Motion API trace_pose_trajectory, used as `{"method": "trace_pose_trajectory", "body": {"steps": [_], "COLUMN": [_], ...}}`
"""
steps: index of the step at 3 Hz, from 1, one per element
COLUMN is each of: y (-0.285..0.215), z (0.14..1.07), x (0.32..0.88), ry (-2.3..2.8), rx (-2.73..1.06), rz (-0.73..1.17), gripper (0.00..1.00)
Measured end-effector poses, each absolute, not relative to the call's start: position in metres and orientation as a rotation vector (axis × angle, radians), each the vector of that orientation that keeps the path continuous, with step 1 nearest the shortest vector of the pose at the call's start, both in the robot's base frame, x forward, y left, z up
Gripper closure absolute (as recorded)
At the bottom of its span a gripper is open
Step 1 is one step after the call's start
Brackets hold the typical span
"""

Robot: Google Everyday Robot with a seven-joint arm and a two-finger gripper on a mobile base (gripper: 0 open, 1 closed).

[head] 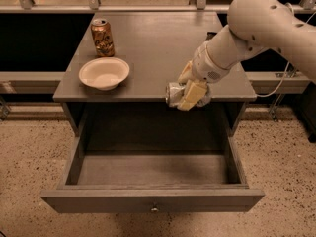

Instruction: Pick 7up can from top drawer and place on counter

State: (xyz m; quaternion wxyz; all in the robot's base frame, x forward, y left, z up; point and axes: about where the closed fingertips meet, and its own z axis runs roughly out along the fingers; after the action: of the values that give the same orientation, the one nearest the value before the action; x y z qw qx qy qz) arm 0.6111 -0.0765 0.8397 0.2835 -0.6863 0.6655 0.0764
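Speckled flooring (pixel 29 147) is seen below the counter (pixel 158 48), its drawer (pixel 153 201) pulled open. At the counter's front edge the soda can (pixel 174 94) is clamped in the gripper (pixel 190 95); it should be carried further inward, clear of the bowl (pixel 104 73), before release.
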Motion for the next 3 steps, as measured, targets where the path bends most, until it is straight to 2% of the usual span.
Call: {"method": "trace_pose_trajectory", "body": {"steps": [1,2,3], "y": [-0.076,-0.07,-0.039], "z": [0.84,0.841,0.846], "x": [0.611,0.608,0.592], "ry": [1.779,1.744,1.707], "rx": [-1.844,-1.935,-2.019], "rz": [0.189,-0.022,-0.22], "gripper": [1.0,1.0,1.0]}}
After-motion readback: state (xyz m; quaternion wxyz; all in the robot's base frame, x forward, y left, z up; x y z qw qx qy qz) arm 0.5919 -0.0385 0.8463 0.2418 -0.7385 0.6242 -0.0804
